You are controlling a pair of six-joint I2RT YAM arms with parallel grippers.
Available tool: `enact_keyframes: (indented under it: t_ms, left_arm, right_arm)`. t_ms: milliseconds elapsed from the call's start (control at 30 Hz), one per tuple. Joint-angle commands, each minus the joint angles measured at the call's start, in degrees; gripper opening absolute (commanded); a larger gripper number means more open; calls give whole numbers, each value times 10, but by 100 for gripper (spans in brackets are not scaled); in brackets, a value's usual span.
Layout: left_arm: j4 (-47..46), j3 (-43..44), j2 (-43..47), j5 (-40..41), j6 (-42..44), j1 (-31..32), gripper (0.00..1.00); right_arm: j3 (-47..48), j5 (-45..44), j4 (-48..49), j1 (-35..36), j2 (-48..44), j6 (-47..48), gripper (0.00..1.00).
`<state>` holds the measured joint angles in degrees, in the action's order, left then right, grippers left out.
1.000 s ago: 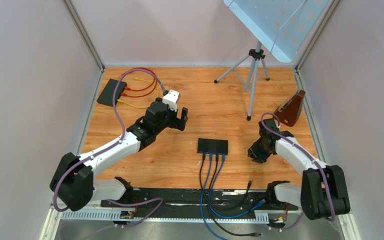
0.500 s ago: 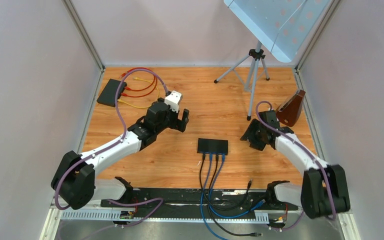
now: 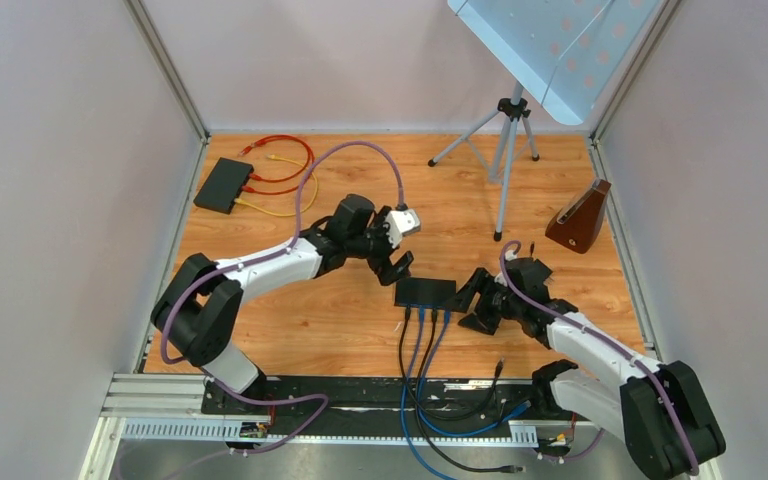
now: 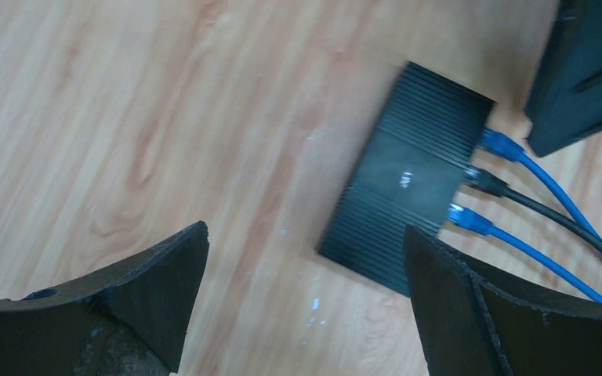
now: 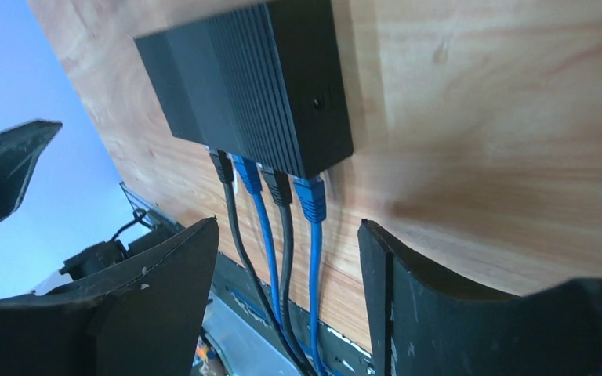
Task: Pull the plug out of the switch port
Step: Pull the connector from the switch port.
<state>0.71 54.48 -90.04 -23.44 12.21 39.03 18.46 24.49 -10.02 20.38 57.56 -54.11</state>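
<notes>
Left gripper (image 3: 397, 268) is swinging in over switch (image 3: 425, 292), wide open, empty. Right gripper (image 3: 468, 303) is closing in on plugs (image 5: 282, 184), jaws spreading, holding nothing. Pull not started yet.

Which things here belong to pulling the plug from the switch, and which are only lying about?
For the job: middle switch, its four plugged cables, left tool, right tool.
Lying about: back-left box with red and yellow cables, tripod, brown wedge.

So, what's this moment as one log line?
left gripper open near switch | right gripper open beside switch, holding nothing | four plugs in ports
</notes>
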Motion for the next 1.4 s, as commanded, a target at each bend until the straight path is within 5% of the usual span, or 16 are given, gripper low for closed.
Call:
enact_keyframes:
  t_ms: [0, 833, 1367]
  left_arm:
    - [60, 35, -21, -67, 110, 42, 100]
    - [175, 136, -165, 27, 187, 109, 99]
    - [214, 157, -193, -7, 156, 112, 69]
  right_arm:
    - [-22, 13, 72, 34, 14, -64, 66]
    - [-81, -63, 84, 51, 3, -151, 64]
    - [-89, -112, 155, 40, 56, -152, 44]
